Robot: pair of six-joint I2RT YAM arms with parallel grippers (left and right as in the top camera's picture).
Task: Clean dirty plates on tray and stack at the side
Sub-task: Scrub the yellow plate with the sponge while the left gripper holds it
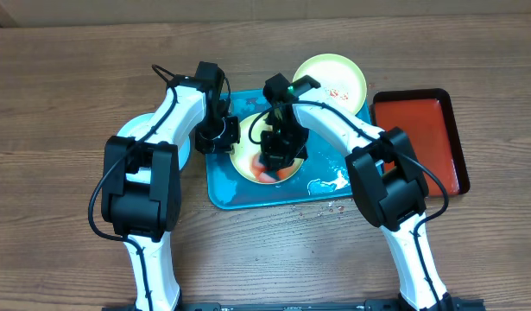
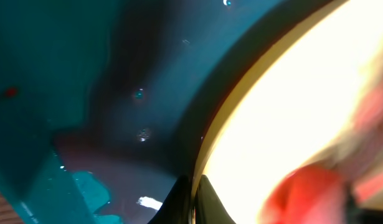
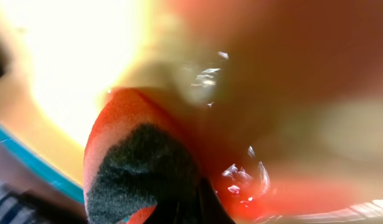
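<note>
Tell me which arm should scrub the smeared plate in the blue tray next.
Right. The right claw holds a red-and-grey sponge on the plate's front part. The left claw sits at the plate's rim, seemingly pinching it, so it likely suits steadying.

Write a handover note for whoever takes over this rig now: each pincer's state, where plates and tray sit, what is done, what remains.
Left pincer: pinched on the middle plate's rim, on the tray.
Right pincer: shut on a sponge, pressed on that plate; red sauce shows.
Far plate: at the tray's far right corner, red smears.
Blue plate: on the table left of the tray; cleanliness unclear.
Done: no stack visible.
To do: finish scrubbing, clean the far plate, stack.
</note>
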